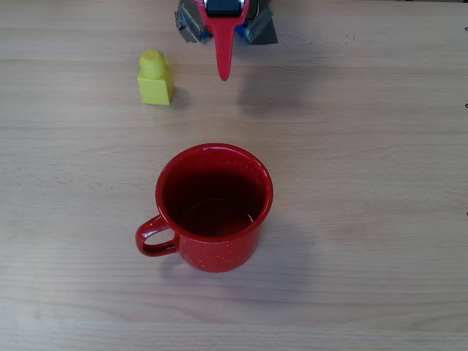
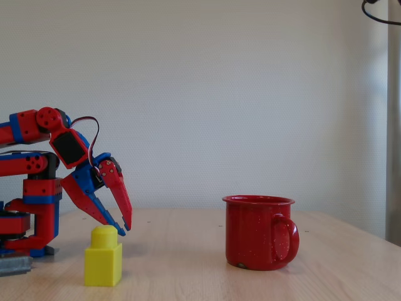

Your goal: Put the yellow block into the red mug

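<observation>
Hanging nose-down with jaws shut and empty, the gripper hovers near the yellow block.

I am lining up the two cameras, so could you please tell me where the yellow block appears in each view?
Overhead view: the yellow block stands upper left on the table, up and left of the red mug.
Fixed view: the yellow block stands lower left in the foreground, with the mug to its right.
Shared landmark: the red mug, upright in both views.
</observation>
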